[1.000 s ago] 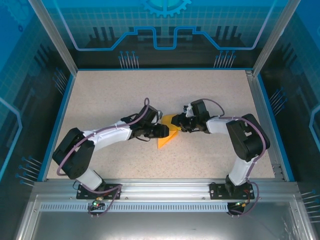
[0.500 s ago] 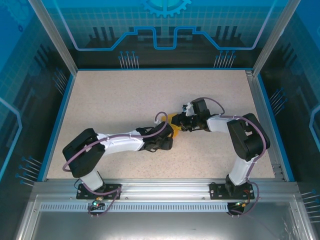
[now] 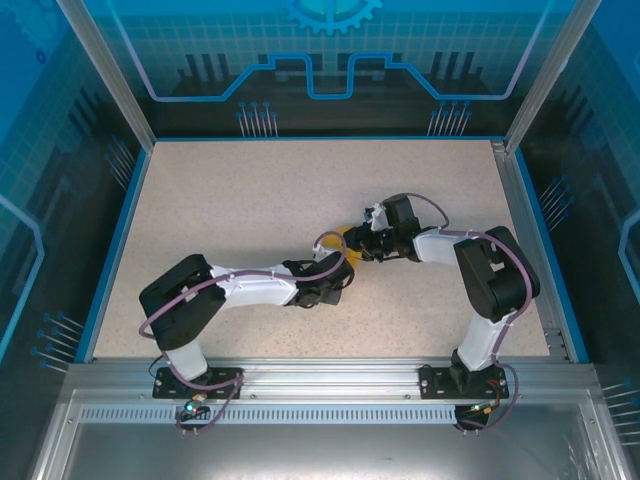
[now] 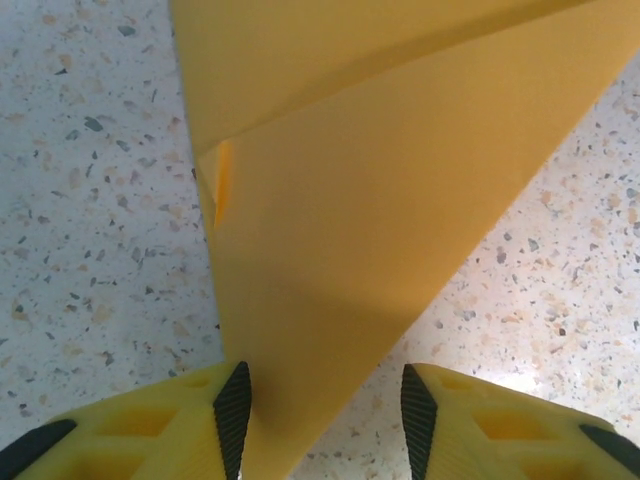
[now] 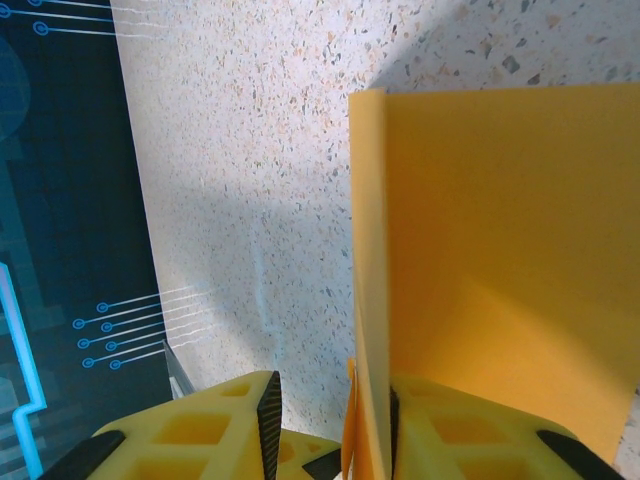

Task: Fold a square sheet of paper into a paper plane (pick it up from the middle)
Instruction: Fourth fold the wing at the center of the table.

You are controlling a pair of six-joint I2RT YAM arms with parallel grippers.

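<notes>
The square sheet of paper [image 4: 380, 200] is folded into an orange-yellow triangle with a crease and an upper flap, lying on the table. Its pointed tip runs down between the fingers of my left gripper [image 4: 325, 420], close to the left pad [image 4: 235, 415]; the jaws stand open around it. In the top view the left gripper [image 3: 340, 270] covers most of the paper [image 3: 346, 240]. My right gripper [image 5: 330, 405] is open too: a raised edge of the paper [image 5: 500, 230] leans against its right finger, with a clear gap to the left pad [image 5: 268, 420].
The speckled table [image 3: 250, 200] has a blue rim and aluminium posts at its corners. Both arms meet at the table's middle, wrists nearly touching. A dark blue printed wall [image 5: 60, 200] stands beyond the table's far edge.
The left arm has come down and turned its wrist, bringing its gripper over the paper's near tip and hiding most of the sheet from above. The right arm has barely shifted.
</notes>
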